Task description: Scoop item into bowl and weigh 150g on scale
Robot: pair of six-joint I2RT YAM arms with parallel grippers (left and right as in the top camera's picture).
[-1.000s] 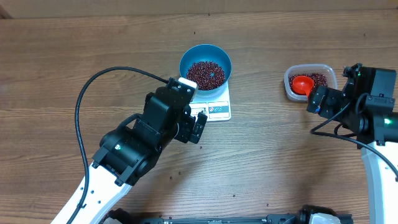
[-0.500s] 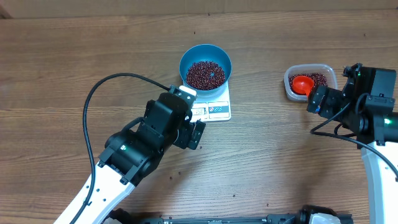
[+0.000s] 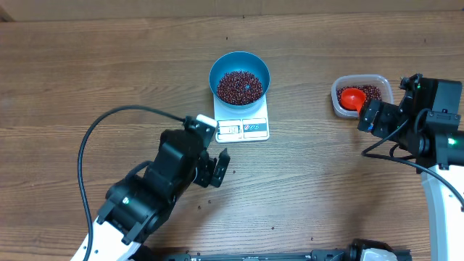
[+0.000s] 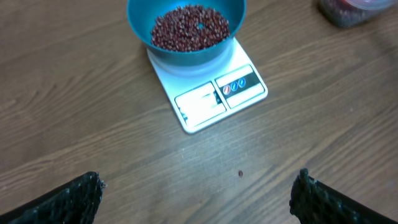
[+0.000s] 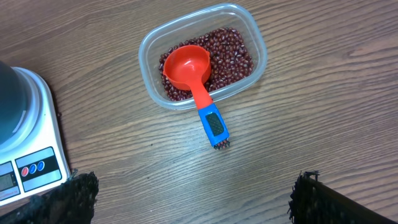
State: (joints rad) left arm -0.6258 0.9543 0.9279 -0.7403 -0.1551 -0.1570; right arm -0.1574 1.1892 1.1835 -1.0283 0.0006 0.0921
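Open table spans the frame's left and centre-right; scale with bowl blocks upper centre, clear tub the upper right.

The left black-and-white blocky arm carries a looping black cable. The right black-and-white arm shows a small green light.
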